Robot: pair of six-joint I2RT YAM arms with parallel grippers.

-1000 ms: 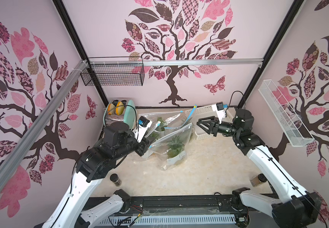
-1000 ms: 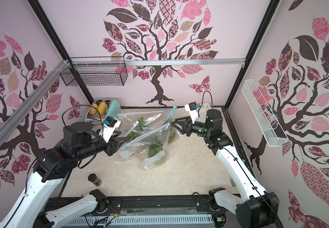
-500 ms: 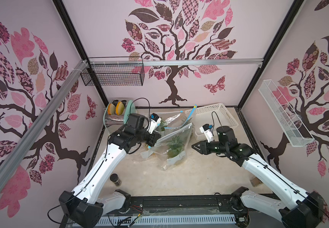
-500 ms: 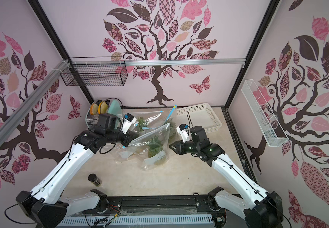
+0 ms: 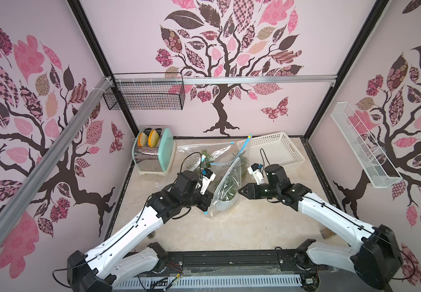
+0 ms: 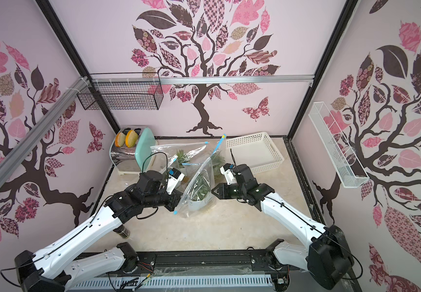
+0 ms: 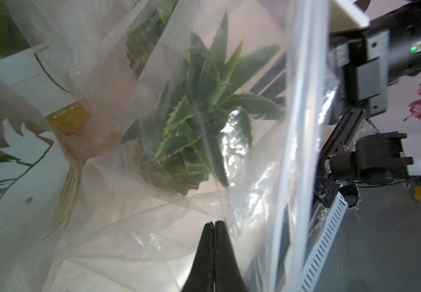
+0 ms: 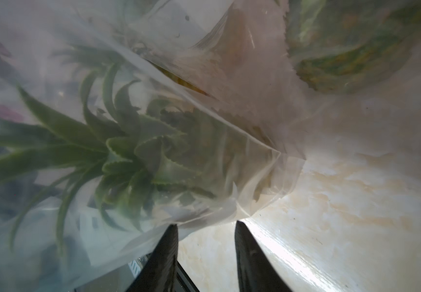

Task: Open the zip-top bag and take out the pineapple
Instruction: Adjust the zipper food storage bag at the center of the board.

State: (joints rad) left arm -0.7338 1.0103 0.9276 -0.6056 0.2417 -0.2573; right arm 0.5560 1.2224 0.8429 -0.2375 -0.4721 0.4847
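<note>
A clear zip-top bag (image 5: 225, 177) with a blue zip strip stands slumped mid-table, showing in both top views (image 6: 199, 182). The pineapple (image 5: 229, 187) is inside it, its green crown seen through the film (image 7: 199, 121) (image 8: 133, 156). My left gripper (image 5: 205, 202) (image 7: 213, 223) is shut at the bag's near left edge, tips against the film. I cannot tell whether film is pinched. My right gripper (image 5: 241, 191) (image 8: 205, 223) is open at the bag's right side. One of its fingers (image 8: 169, 242) touches the film and nothing lies between the two.
More clear bags with green-topped fruit (image 5: 204, 156) lie behind the front one. A mint toaster (image 5: 164, 154) with bread stands at the back left, a white basket (image 5: 275, 149) at the back right. A small jar (image 6: 123, 231) sits under the left arm.
Both arms have swung down and in to the bag's two sides. The left gripper has shut. The left end of the bag's zip edge has moved toward the front and right.
</note>
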